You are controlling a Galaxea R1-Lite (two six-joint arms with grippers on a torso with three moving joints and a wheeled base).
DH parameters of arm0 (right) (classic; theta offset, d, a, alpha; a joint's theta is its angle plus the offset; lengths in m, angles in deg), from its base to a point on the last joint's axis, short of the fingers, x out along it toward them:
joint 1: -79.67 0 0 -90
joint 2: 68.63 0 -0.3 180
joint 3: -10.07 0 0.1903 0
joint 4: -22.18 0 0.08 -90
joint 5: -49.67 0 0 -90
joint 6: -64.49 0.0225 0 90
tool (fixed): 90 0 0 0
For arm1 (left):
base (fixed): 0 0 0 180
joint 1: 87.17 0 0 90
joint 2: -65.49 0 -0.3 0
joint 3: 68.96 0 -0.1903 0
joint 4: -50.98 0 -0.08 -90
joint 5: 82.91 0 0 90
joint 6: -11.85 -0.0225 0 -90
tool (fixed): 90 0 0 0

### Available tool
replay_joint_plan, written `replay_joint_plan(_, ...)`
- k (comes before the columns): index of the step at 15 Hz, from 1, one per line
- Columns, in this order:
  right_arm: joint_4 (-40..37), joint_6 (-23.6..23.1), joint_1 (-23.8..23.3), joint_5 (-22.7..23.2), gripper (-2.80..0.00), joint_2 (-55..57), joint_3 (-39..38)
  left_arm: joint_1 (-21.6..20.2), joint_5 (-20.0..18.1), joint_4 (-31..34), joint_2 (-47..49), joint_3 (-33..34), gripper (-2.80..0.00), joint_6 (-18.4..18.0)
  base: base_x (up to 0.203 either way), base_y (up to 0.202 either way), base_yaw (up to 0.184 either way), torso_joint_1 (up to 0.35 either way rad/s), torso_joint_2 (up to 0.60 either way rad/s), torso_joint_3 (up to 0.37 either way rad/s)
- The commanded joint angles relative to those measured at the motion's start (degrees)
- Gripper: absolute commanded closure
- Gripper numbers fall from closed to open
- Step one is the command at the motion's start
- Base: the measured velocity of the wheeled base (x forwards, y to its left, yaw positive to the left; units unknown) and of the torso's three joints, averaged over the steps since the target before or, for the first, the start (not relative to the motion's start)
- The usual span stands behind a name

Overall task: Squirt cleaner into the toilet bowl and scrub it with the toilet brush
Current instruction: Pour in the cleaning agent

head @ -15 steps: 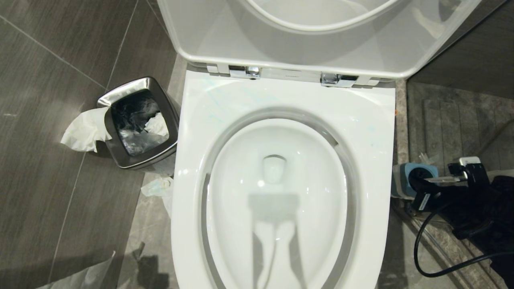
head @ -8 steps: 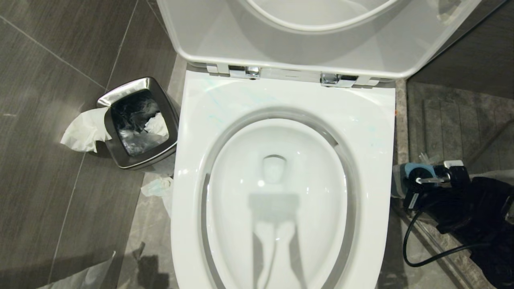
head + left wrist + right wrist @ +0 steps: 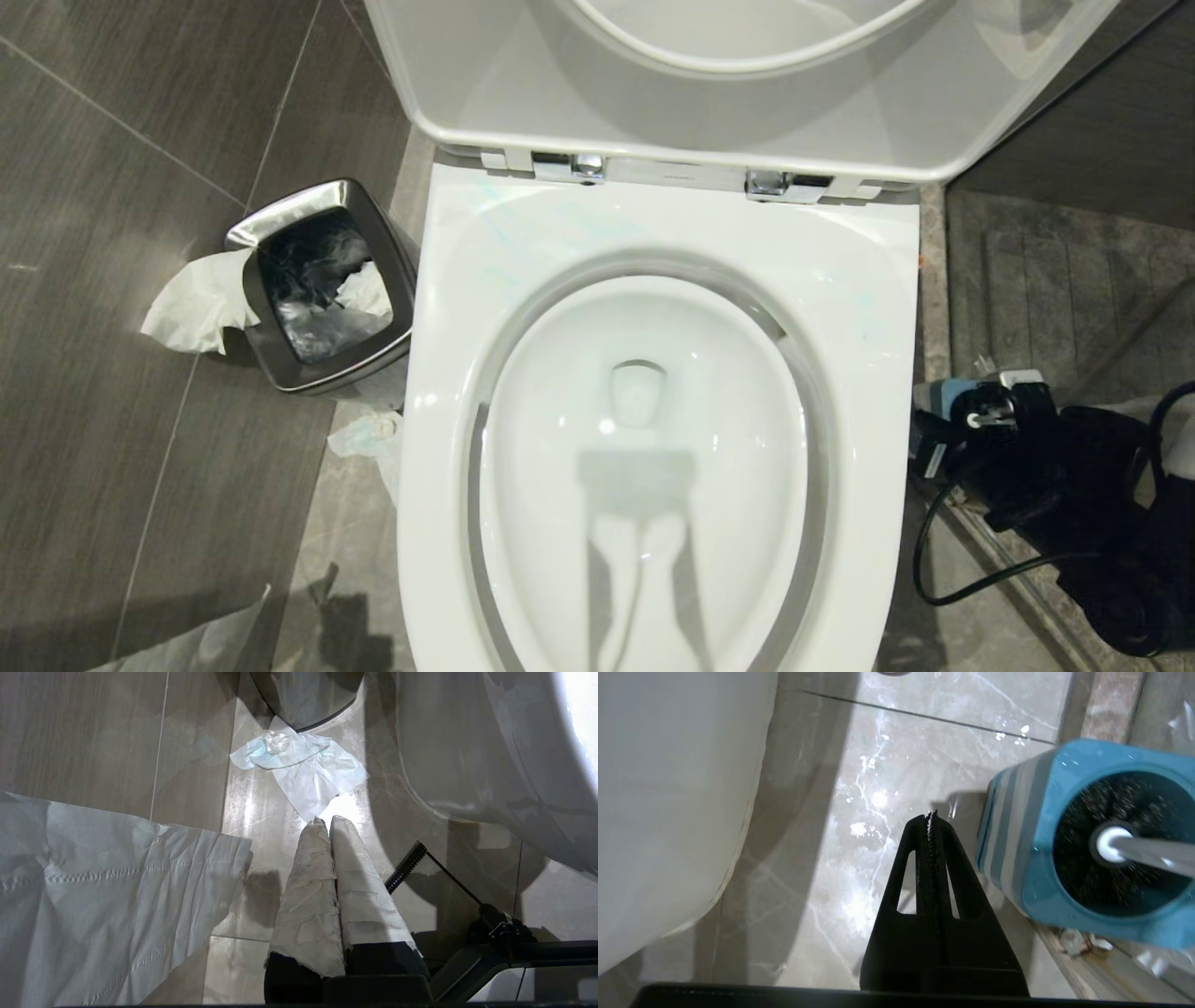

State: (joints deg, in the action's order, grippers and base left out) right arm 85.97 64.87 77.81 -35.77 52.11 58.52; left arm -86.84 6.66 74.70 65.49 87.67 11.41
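The white toilet bowl (image 3: 738,392) fills the middle of the head view, with seat and lid (image 3: 709,103) raised. Faint turquoise streaks of cleaner (image 3: 495,269) mark the porcelain rim at the back left. The toilet brush stands in its blue-and-grey holder (image 3: 1017,854) on the floor right of the toilet, black bristle head (image 3: 1134,826) down and grey handle (image 3: 1153,853) up. My right gripper (image 3: 930,815) is shut and empty, pointing at the floor beside the holder. My right arm (image 3: 1046,457) covers most of the holder (image 3: 941,397). My left gripper (image 3: 328,820), wrapped in white tape, is shut and empty.
A square steel waste bin (image 3: 322,285) stands left of the toilet with tissue hanging over its rim. A crumpled tissue (image 3: 303,763) and a large paper sheet (image 3: 107,896) lie on the floor. A stone ledge runs behind the holder on the right.
My right arm has moved left toward the toilet in the head view and now covers more of the blue holder. Nothing else has moved.
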Motion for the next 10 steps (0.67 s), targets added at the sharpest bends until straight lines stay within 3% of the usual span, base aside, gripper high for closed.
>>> replay_joint_plan(1, 0.51, -0.03, 0.16, 0.09, 0.00, 0.55, 0.99, 0.02, 0.00, 0.00, 0.00, 0.09, 0.00, 0.00, 0.000, 0.000, 0.000, 0.000, 0.00, 0.000)
replay_joint_plan(7, 0.51, -0.29, 0.20, 0.27, 0.00, 0.64, 4.97, 0.02, 0.00, 0.00, 0.00, 0.09, 0.00, 0.00, 0.000, 0.000, 0.000, 0.000, -0.01, 0.000)
replay_joint_plan(8, 0.51, -0.37, 0.38, 0.27, -2.80, 0.72, 5.30, 0.02, 0.00, 0.00, 0.00, 0.09, 0.00, 0.00, 0.000, 0.000, 0.000, 0.000, 0.00, 0.000)
replay_joint_plan(10, 0.51, -0.38, 1.32, 0.27, -2.80, 1.06, 6.80, 0.02, 0.05, 0.00, 0.05, 0.09, 0.00, 0.00, 0.000, 0.000, 0.000, 0.000, 0.00, 0.000)
